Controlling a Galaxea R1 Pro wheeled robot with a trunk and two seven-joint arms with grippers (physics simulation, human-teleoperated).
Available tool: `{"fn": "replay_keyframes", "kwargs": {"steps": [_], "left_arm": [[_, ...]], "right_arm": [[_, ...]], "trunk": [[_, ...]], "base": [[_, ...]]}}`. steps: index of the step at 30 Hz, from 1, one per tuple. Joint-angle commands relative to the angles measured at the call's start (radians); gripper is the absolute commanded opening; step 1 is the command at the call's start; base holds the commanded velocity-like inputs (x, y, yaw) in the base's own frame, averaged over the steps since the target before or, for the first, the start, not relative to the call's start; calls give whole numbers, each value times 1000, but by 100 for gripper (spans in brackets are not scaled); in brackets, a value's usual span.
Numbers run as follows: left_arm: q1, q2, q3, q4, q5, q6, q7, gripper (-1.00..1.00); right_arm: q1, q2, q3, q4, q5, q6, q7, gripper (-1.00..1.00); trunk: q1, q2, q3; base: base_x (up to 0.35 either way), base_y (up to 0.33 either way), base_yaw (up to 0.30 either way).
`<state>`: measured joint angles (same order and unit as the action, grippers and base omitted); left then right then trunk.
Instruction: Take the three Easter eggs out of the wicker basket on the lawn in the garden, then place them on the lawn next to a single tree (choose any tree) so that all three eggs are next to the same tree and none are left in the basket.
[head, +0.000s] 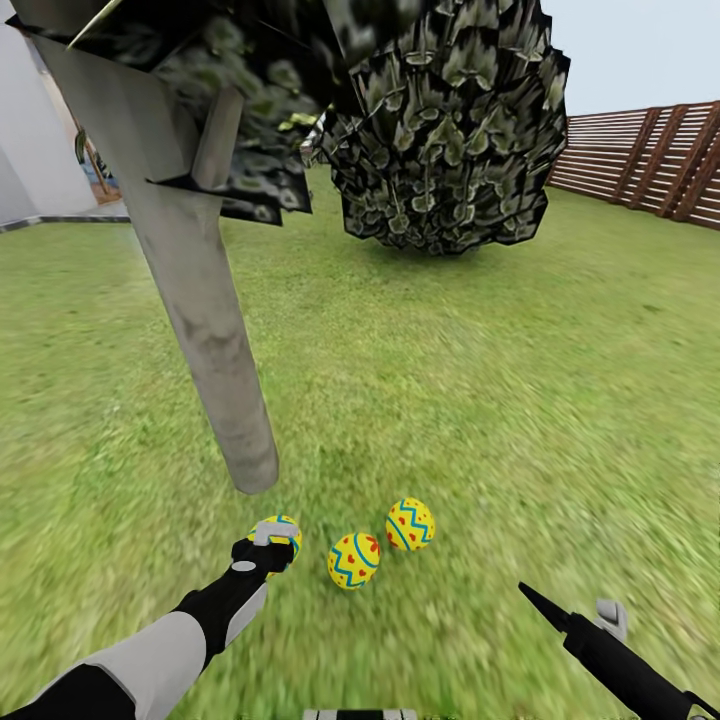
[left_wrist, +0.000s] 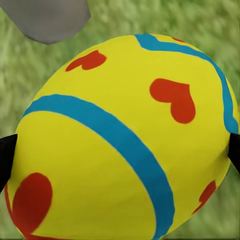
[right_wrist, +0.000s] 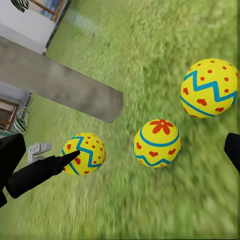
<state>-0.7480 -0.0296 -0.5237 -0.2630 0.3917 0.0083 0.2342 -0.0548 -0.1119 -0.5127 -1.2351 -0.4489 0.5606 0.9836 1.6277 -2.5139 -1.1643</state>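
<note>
Your left gripper (head: 270, 545) is down at the grass near the foot of the tree (head: 215, 360), its two dark fingers (left_wrist: 6, 157) set on either side of the left egg (head: 283, 532). In the left wrist view that egg (left_wrist: 125, 140) sits squarely between the fingertips, touching or nearly touching both, so the jaws look clamped on it. In the right wrist view the same egg (right_wrist: 83, 153) appears to be resting on the lawn (head: 480, 380), with the left arm's finger reaching onto it.

The middle egg (head: 353, 560) lies on the grass just right of the held one, a little nearer to you. The right egg (head: 410, 524) lies just beside it, slightly farther away. The three eggs form a short row close to the base of the pale grey trunk, none of them touching each other. The right wrist view shows the middle egg (right_wrist: 157, 142) and the right egg (right_wrist: 209, 88) apart, with the trunk (right_wrist: 60, 82) beyond them.

Your right gripper (head: 570, 612) hangs at the near right, well apart from the eggs. Its fingertips (right_wrist: 10, 160) stand wide apart at the edges of the right wrist view, with nothing between them.

Far right, a brown slatted fence (head: 650, 160) borders the lawn.
</note>
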Motion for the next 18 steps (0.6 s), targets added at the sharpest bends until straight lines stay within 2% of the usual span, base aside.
{"fn": "replay_keyframes", "kwargs": {"steps": [1,9,13,18], "left_arm": [[-1,0,-9,-1,7,1,7,-100],[-1,0,-11,-2,7,-1,3,-100],[-1,-1,-11,-12,5,-1,-2,-100],[-1,-1,-12,-16,3,-1,-1,-100]], "right_arm": [[0,0,-1,0,-6,7,1,100],[0,0,-2,0,-7,7,2,100],[0,0,-2,0,-7,7,2,100],[0,0,-3,0,-7,7,1,100]], "trunk": [[0,-1,-5],[4,-2,-36],[4,-2,-36],[6,-4,-55]], "base": [[0,0,0],[0,0,0],[0,0,0],[0,0,0]]}}
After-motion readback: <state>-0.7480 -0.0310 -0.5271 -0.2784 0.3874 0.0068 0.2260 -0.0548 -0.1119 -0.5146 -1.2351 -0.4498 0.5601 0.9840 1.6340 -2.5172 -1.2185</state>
